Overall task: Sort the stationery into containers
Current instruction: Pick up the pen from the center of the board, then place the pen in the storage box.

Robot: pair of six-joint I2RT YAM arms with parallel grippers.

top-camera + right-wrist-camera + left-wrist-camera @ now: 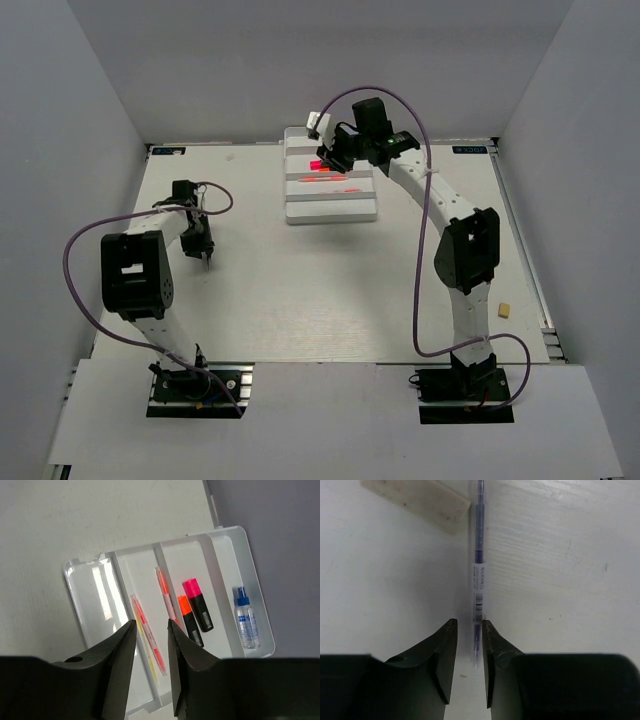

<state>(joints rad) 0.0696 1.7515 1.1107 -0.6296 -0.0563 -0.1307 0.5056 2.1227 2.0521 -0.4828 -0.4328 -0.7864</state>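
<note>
L claw [469,622] narrowly spread astride pen [478,580], not pinching yet; pen lies on table [560,555] well left of tray [330,214]. Grip sits near pen's end, so it prob tips or slips on lift. R claw [151,622] spread, empty, over tray

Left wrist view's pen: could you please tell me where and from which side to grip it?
Grip the pen on its near barrel, just below the printed label, coming straight down with jaws across its width: it lies flat on the table, and the beige block crowds its far end.
</note>
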